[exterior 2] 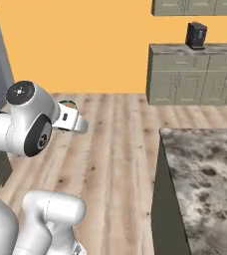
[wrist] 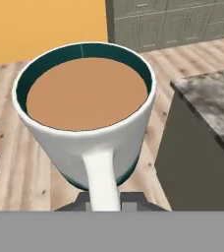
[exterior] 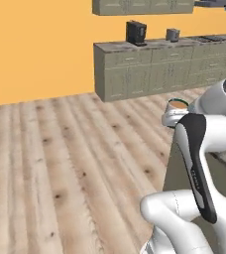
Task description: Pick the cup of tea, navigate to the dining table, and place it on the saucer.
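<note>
While the gripper (wrist: 104, 201) is clamped narrowly on its handle, the cup of tea (wrist: 87, 110) sits upright directly ahead of it, full. The dining table (wrist: 212, 106) lies to the gripper's right, apart from the cup.

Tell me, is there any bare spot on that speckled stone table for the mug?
Yes. The mottled grey-brown granite dining table looks bare from its near corner rightward. The whitish mug of brown tea, held by the gripper, hangs over wooden floor. The far cabinet counter carries appliances.
</note>
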You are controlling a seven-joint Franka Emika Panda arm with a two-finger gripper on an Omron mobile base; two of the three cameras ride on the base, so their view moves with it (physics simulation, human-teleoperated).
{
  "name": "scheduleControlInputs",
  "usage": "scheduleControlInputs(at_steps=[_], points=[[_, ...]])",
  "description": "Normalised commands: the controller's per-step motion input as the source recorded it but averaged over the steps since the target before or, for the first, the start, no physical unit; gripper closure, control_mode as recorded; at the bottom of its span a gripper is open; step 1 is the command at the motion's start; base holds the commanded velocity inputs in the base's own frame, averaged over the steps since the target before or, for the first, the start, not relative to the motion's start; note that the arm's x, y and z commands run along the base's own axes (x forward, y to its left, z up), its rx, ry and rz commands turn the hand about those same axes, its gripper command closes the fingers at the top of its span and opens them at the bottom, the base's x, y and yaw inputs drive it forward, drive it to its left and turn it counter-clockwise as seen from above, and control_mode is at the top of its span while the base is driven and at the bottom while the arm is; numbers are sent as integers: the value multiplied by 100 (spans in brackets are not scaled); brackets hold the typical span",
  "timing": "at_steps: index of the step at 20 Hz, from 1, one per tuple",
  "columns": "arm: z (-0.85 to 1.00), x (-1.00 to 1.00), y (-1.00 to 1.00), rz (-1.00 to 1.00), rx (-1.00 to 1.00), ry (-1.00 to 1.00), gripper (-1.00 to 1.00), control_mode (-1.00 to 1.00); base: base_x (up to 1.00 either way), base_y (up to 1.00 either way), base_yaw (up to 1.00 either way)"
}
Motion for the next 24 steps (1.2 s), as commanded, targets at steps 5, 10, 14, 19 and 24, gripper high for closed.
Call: scheduleControlInputs(at_steps=[5,10,14,19,24], points=[[0,0,0,0,0,0,100,100,77,92,-52],[0,0,0,0,0,0,100,100,93,77,-49],[0,0,0,0,0,0,100,100,30,25,-95],[0,0,0,0,0,0,100,100,22,20,-96],[0,0,0,0,0,0,100,100,19,30,-84]])
